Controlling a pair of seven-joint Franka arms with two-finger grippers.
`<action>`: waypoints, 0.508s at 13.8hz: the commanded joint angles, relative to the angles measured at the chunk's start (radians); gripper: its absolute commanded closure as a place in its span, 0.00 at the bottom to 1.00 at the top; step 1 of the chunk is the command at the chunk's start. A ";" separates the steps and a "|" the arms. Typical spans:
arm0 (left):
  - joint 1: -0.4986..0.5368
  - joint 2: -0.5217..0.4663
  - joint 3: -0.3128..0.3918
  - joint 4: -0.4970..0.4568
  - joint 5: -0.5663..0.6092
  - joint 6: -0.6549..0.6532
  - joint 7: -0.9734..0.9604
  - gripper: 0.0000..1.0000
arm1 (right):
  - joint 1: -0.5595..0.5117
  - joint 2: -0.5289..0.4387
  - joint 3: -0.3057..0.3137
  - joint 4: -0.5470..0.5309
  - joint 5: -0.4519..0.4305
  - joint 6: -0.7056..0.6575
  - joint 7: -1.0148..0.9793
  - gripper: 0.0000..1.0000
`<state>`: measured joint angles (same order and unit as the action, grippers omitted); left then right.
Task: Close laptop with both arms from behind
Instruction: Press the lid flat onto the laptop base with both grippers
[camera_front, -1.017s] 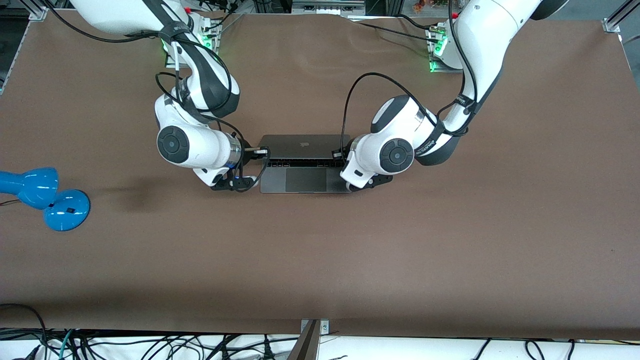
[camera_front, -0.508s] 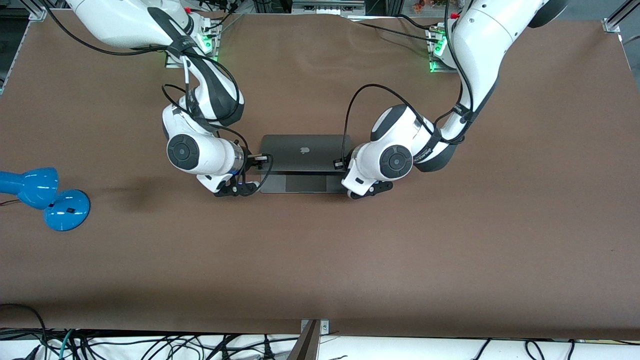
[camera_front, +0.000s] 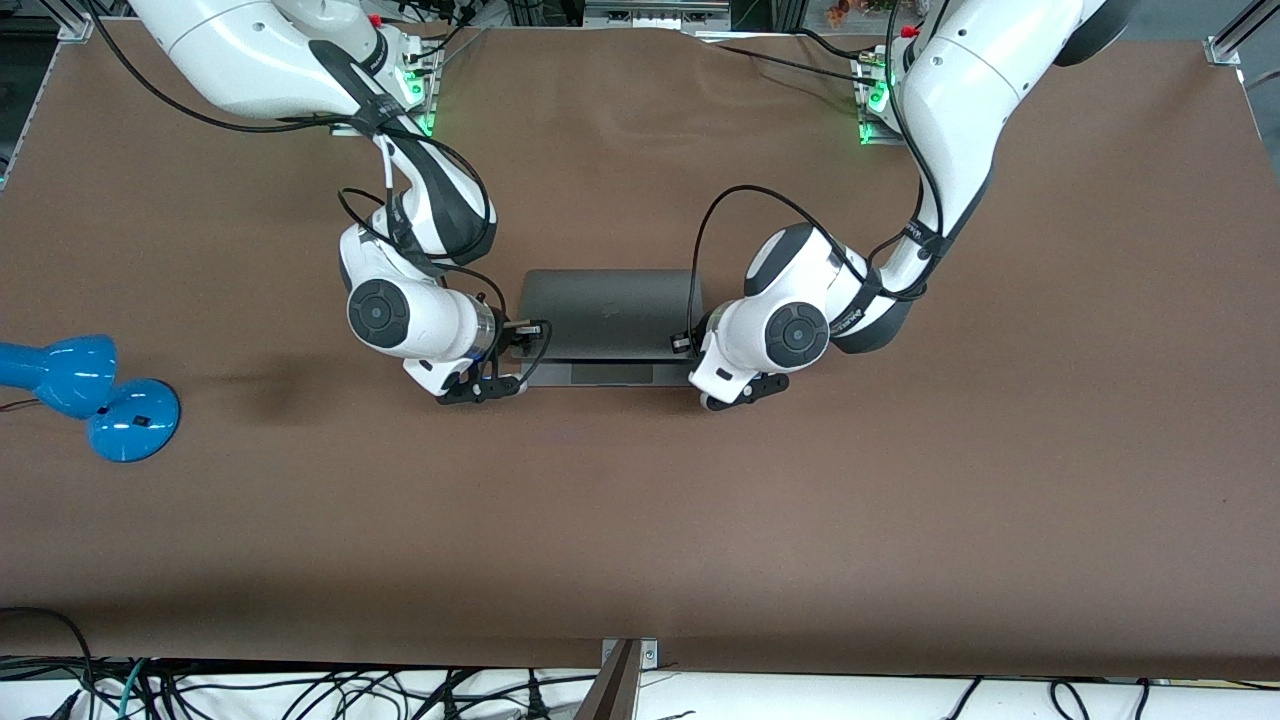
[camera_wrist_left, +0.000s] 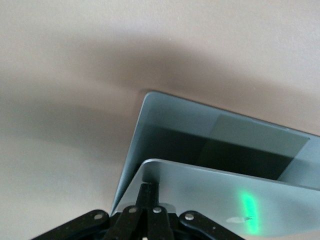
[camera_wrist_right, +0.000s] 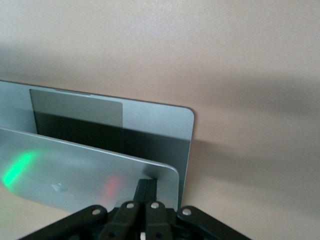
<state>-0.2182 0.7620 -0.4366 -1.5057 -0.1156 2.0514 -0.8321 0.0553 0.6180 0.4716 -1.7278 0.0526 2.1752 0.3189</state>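
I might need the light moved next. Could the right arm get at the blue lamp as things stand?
Probably not at once. The right gripper is pressed to the laptop lid's corner, the lid not yet shut. The blue lamp stands apart toward that arm's end of the table, with nothing between.

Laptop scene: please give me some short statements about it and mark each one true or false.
1. The laptop is fully shut, lid flat on the base. False: a strip of the base with the trackpad shows below the lid, and both wrist views show a gap.
2. The left pincer presses on the lid's outer face with its fingers together. True.
3. The right pincer waits far from the laptop. False: it is at the lid's corner toward the right arm's end of the table.
4. A blue lamp stands toward the right arm's end of the table. True.
5. The lamp rests on the laptop. False: they are well apart.
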 joint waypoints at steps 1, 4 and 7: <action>-0.010 0.031 0.004 0.035 0.033 0.016 0.013 1.00 | 0.003 0.022 0.001 0.002 -0.022 0.038 -0.009 1.00; -0.012 0.043 0.005 0.035 0.034 0.033 0.013 1.00 | 0.008 0.057 0.001 0.023 -0.074 0.044 -0.009 1.00; -0.013 0.054 0.006 0.035 0.063 0.042 0.011 1.00 | 0.006 0.089 0.001 0.031 -0.099 0.078 -0.011 1.00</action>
<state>-0.2193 0.7898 -0.4358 -1.5052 -0.1006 2.0913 -0.8310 0.0583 0.6727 0.4714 -1.7242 -0.0226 2.2324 0.3150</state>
